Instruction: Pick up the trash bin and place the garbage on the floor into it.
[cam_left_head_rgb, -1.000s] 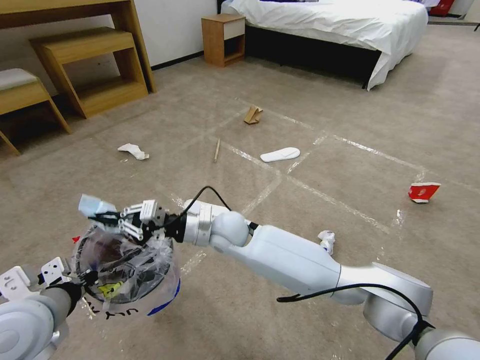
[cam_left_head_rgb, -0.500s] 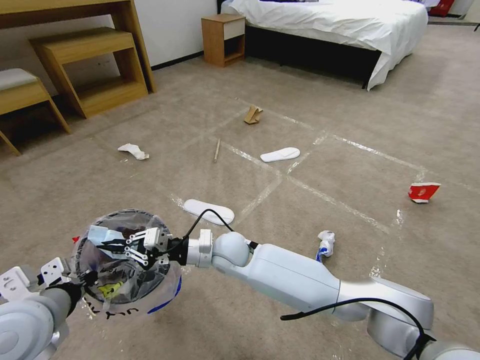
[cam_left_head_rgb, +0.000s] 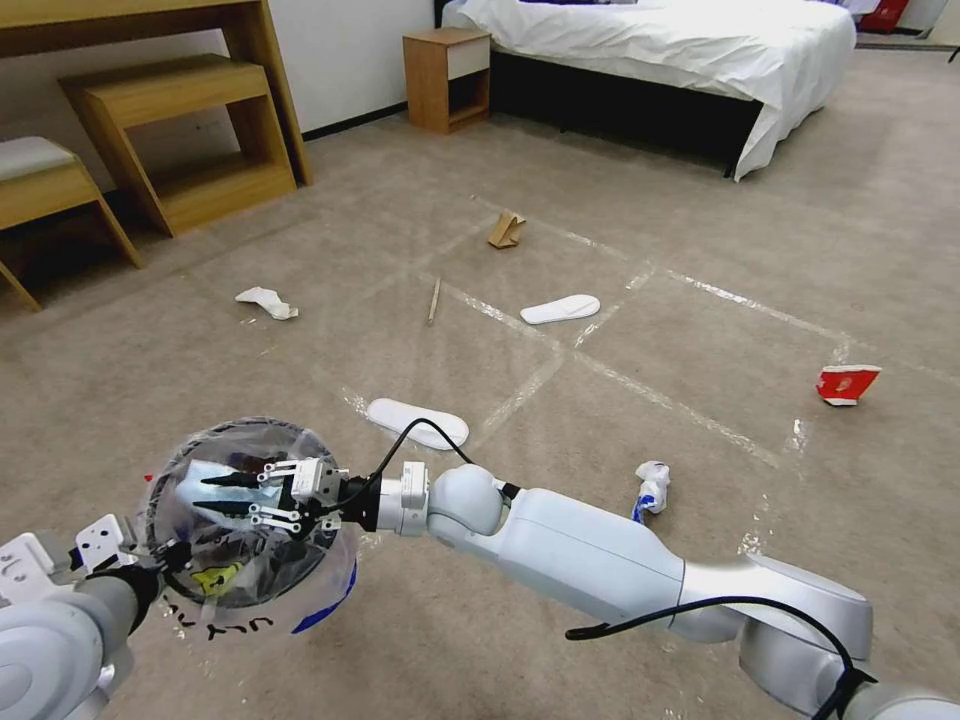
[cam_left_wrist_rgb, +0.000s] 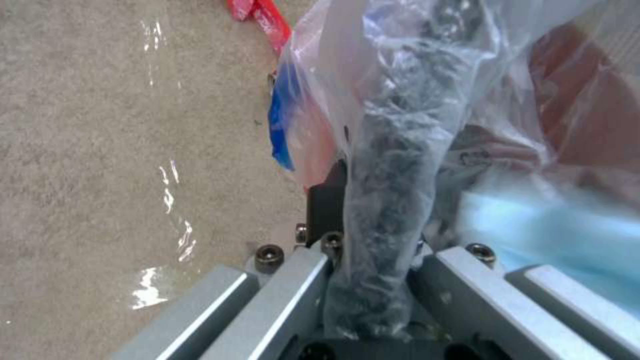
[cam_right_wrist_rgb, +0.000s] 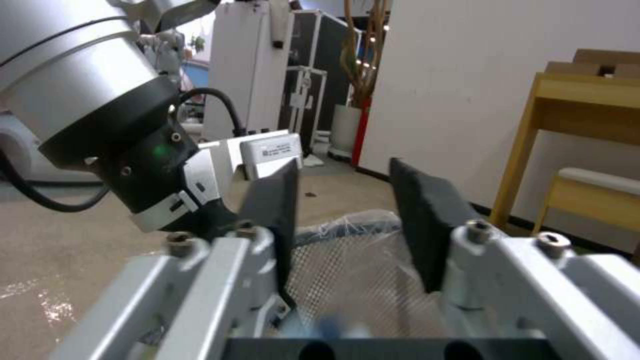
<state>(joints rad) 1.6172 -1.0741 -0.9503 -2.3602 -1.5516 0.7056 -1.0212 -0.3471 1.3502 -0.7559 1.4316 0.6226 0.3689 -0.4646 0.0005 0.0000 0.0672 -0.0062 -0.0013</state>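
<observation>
in your head view the trash bin (cam_left_head_rgb: 245, 520) hangs at lower left, above the floor (cam_left_head_rgb: 620, 420), its round mouth tipped up toward the camera, the clear bag's black lettering and blue patch on the near underside. your left gripper (cam_left_head_rgb: 165, 555) grips the bin's near left rim. your right gripper (cam_left_head_rgb: 215, 493) reaches in from the right, arm lying across the frame, its dark fingers (cam_left_head_rgb: 222, 481) spread apart over the bin's mouth with nothing between them. garbage is scattered on the carpet beyond: a white slipper (cam_left_head_rgb: 417, 422) just past the right wrist, long axis running left to right; a second slipper (cam_left_head_rgb: 560, 308) farther off by the tape lines; a thin wooden stick (cam_left_head_rgb: 434, 299) pointing away from you; crumpled white paper (cam_left_head_rgb: 266, 301) to the left; folded brown cardboard (cam_left_head_rgb: 506, 230); a red carton (cam_left_head_rgb: 847, 383) well to the right; a crumpled white scrap (cam_left_head_rgb: 652, 485) near the right forearm. a bed (cam_left_head_rgb: 680, 50), nightstand (cam_left_head_rgb: 447, 78) and wooden desk (cam_left_head_rgb: 150, 120) line the far side.

in your left wrist view the left gripper (cam_left_wrist_rgb: 373, 280) is closed on the bin's bag-wrapped rim (cam_left_wrist_rgb: 393, 190), which runs straight out from the fingers. a red wrapper (cam_left_wrist_rgb: 263, 20) lies on the carpet beyond.

in your right wrist view the right gripper (cam_right_wrist_rgb: 343, 225) has its two black pads (cam_right_wrist_rgb: 420, 220) wide apart and empty, crinkled plastic (cam_right_wrist_rgb: 353, 260) beneath.
</observation>
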